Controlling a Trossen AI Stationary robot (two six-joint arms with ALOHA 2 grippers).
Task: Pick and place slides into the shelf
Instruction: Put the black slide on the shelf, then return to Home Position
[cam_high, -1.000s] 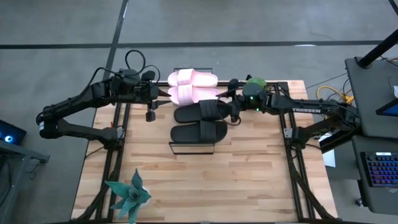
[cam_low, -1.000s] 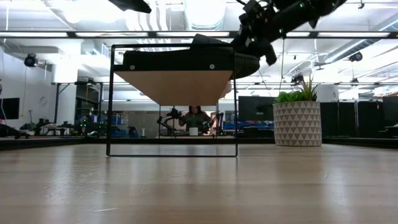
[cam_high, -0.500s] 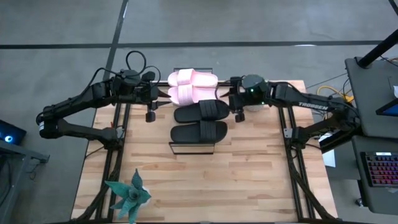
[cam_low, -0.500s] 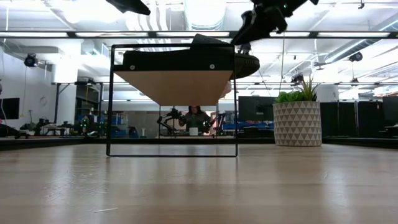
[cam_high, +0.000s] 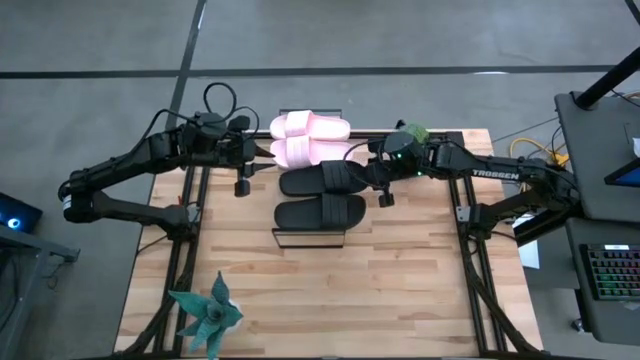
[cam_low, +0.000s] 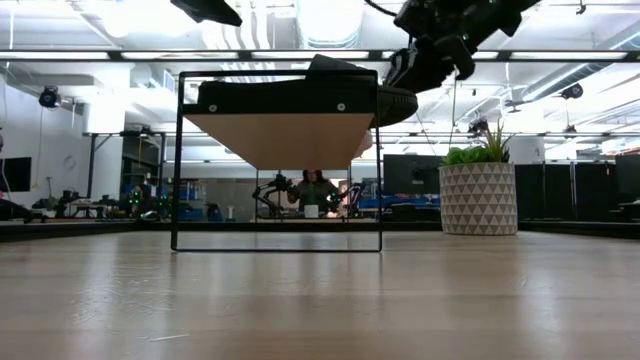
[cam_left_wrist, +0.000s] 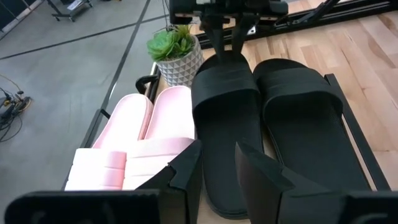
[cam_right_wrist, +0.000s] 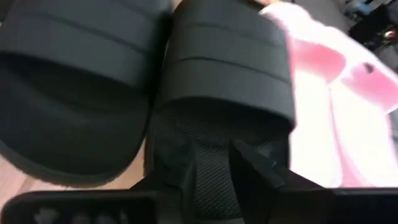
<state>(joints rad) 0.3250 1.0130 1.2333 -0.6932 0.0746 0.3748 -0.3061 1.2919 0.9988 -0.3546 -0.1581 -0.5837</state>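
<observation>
Right gripper, fingers narrowly parted, met a black slide beside pink slides; potted plant stood behind.

Potted plant; star-shaped green decoration, perhaps paper.

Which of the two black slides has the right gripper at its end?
The black slide lying next to the pink pair. The right gripper is at its end; the other black slide, on the side away from the pink pair, has no gripper near.

It was a robotics lab: open ceiling ducts, far workbenches, a seated person, and a keyboard at right.
</observation>
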